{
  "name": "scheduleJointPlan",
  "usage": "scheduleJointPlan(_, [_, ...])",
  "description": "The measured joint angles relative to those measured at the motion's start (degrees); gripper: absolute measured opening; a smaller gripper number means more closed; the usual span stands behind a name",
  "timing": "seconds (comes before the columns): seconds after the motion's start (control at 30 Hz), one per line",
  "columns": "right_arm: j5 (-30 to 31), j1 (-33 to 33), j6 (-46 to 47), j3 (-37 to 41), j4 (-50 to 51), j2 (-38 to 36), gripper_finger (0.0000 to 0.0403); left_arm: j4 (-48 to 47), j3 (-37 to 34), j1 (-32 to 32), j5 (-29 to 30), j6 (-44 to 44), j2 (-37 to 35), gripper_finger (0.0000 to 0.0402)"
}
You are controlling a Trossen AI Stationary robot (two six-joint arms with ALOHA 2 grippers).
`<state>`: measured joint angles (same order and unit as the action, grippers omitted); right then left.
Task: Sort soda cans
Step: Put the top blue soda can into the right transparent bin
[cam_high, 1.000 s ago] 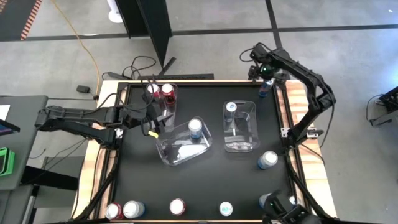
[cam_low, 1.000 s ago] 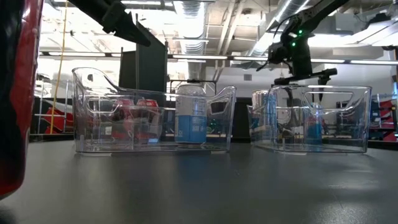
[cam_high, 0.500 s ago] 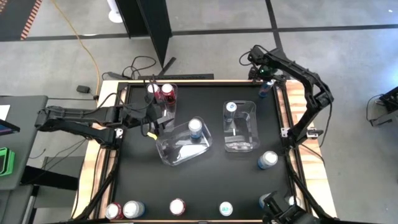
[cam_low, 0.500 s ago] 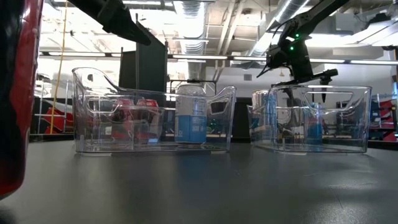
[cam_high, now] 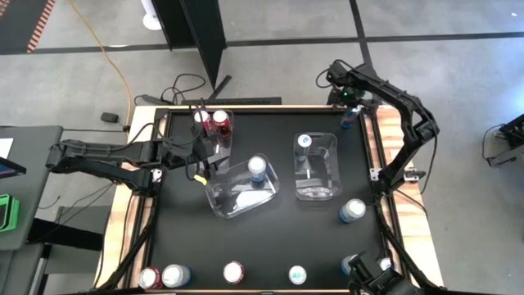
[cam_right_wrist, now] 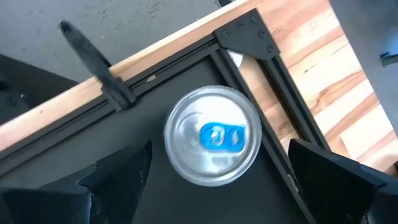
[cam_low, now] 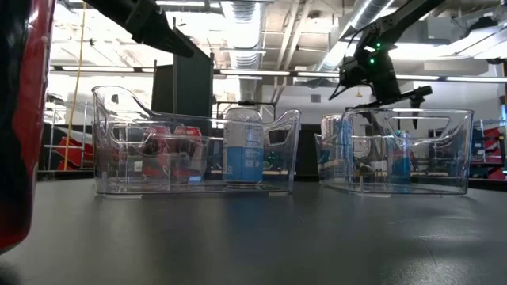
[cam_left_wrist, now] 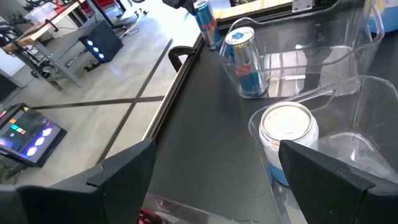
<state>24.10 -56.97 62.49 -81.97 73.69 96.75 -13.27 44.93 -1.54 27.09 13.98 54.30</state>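
Note:
A slim dark blue soda can [cam_right_wrist: 213,135] stands upright on the table's far right corner [cam_high: 350,117]. My right gripper [cam_right_wrist: 217,183] hangs open above it, pointing steeply down, one finger on either side and clear of it [cam_high: 347,97]. My left gripper [cam_left_wrist: 217,180] is open and holds nothing; it hovers by the left bins [cam_high: 201,156]. Two red cans stand in the far left bin [cam_high: 225,146], a silver-and-light-blue can [cam_high: 257,168] in the middle bin [cam_high: 229,201], and a blue can [cam_high: 304,141] in the right bin [cam_high: 321,192].
One can [cam_high: 352,211] stands on the table at the right, and several more line the near edge, among them a red-topped one [cam_high: 233,272]. A close red can [cam_low: 20,119] fills the low view's left edge. The wooden frame [cam_right_wrist: 311,81] borders the corner.
My right gripper has turned a little about its wrist while staying above the dark blue can at the far right corner. Its fingers remain apart. The cans and bins have kept their places.

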Motion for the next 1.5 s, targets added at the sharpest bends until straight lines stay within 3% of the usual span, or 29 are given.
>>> scheduleJointPlan(0.7, [-0.1, -0.4, 1.2, 0.2, -0.1, 0.1, 0.04, -0.8, 0.0, 0.0, 0.0, -0.1, 0.0, 0.0335])
scheduleJointPlan(0.93, [-1.3, -0.9, 0.6, 6.5, -5.1, 0.2, 0.04, -1.0, 0.0, 0.0, 0.0, -0.1, 0.0, 0.0335])
scheduleJointPlan(1.5, [1.5, -0.8, 1.6, 7.5, -10.2, 0.1, 0.0385, -1.3, 0.0, 0.0, 0.0, -0.1, 0.0, 0.0335])
